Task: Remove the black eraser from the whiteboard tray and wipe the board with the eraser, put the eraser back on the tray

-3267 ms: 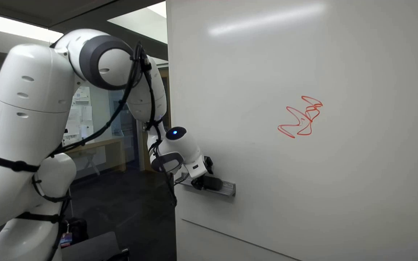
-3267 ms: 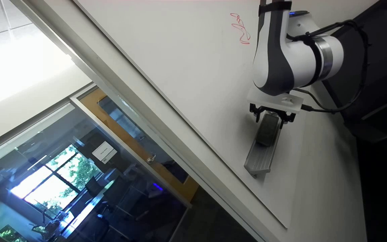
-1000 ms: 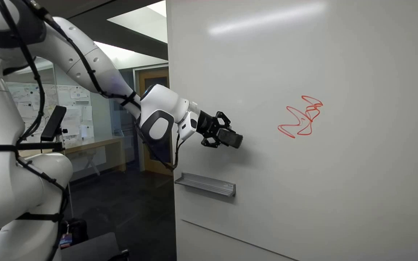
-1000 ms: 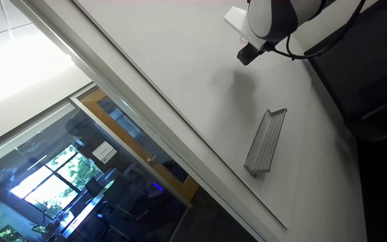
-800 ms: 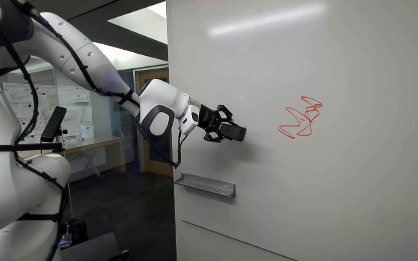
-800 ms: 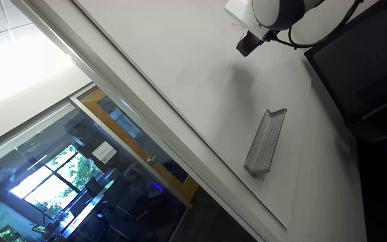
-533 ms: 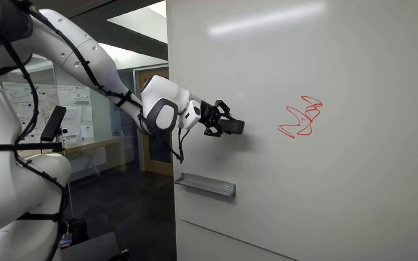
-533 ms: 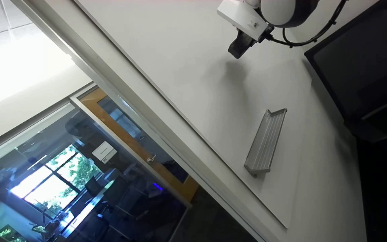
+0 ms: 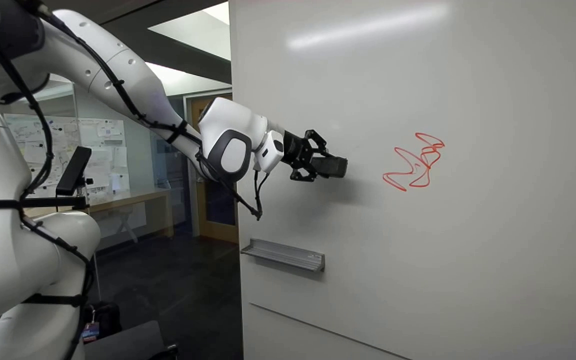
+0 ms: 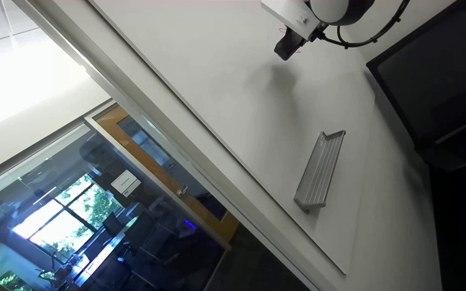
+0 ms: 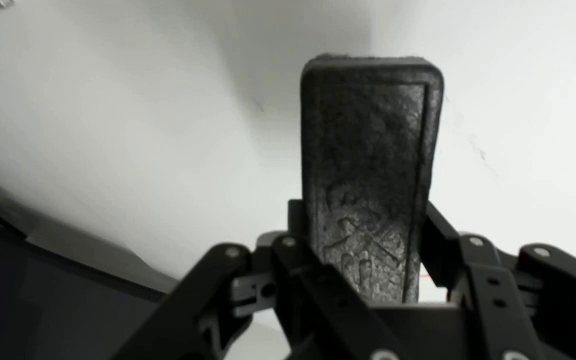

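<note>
The black eraser (image 11: 370,135) is clamped by its sides between the fingers of my gripper (image 11: 365,225), its far half sticking out ahead of them. In an exterior view the eraser (image 9: 335,167) points rightward toward a red scribble (image 9: 428,166) on the board (image 9: 493,250), and the gripper (image 9: 314,159) holds it from the left. A shadow lies on the board below the eraser, which seems to be apart from the surface. Well below hangs the bare grey whiteboard tray (image 9: 283,255), seen also in an exterior view as a ribbed ledge (image 10: 320,169). The arm partly hides the scribble there.
A cable loop (image 9: 258,202) dangles under the wrist. The board's left edge borders a room with a wooden door (image 9: 218,220) and a chair (image 9: 130,342). A large dark screen (image 10: 435,76) stands beside the board.
About three seconds ago the gripper was at the tray around the eraser. The eraser has since come off the tray, and over the last second it has risen and shifted slightly toward the scribble.
</note>
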Robot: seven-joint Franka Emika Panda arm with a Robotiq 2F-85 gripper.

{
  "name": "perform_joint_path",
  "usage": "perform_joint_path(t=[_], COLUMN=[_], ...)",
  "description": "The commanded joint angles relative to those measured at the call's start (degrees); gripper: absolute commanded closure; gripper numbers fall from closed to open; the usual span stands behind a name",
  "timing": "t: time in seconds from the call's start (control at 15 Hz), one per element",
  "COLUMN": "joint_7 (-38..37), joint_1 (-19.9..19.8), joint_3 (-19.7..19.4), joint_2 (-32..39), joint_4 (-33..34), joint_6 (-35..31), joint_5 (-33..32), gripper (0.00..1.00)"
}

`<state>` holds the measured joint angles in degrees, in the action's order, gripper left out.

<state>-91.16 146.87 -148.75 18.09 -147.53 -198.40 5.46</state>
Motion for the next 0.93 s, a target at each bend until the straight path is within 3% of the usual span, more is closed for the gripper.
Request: perform_joint_path(t=[0.0, 0.4, 0.6, 0.73, 0.87], joint_7=[-1.62, -10.79, -14.19, -22.94, -30.0], joint_1=[-3.58, -5.61, -7.2, -6.21, -8.47], joint_3=[-0.74, -0.93, -0.93, -0.79, 2.11], joint_2=[-5.28, -17.61, -19.22, -23.0, -24.46], joint_4=[8.49, 20.8, 22.83, 28.82, 32.72], joint_6=[0.01, 0.07, 0.07, 0.07, 0.07], joint_5=[-2.5, -14.93, -20.84, -29.69, -37.57], gripper=[0.7, 0.7, 0.7, 0.7, 0.7])
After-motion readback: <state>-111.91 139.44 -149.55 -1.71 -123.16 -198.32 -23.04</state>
